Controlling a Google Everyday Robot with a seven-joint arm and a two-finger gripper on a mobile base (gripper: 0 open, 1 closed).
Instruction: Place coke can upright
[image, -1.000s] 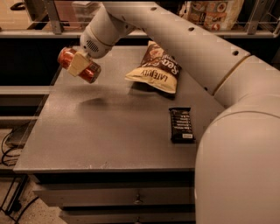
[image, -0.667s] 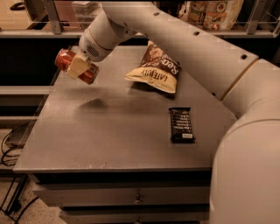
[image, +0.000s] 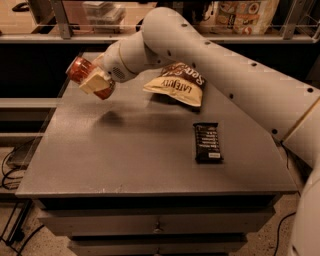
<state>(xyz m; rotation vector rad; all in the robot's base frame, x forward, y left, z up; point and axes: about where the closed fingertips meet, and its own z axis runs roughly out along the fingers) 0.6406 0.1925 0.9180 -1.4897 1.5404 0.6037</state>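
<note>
Arm (image: 225, 70): white, jointed, enters at lower right, sweeps up over the rear of the counter and bends down to the left; it crosses above the right rear corner and hides the top edge of the chip bag.
Counter (image: 125, 160): grey, flat top; drawer fronts (image: 157, 227) below its front edge; shelf behind it carries packaged goods (image: 245, 12), too dim to name; cables (image: 10, 170) on the floor at the left.
Chip bag (image: 176, 85): brown and cream, lying flat at centre rear, just right of the hand, apart from it.
Chocolate bar (image: 207, 143): dark wrapper, lying flat, long axis front to back, right of centre; well apart from the hand, near the bag but not touching.
Hand (image: 95, 81): in the air over the left rear of the counter; a cream finger (image: 93, 84) lies across the can's middle; closed around the coke can.
Coke can (image: 78, 70): orange-red, in the hand, off the surface; tilted, one end up and to the left; its shadow (image: 112, 117) falls on the counter below, left of the bag.
</note>
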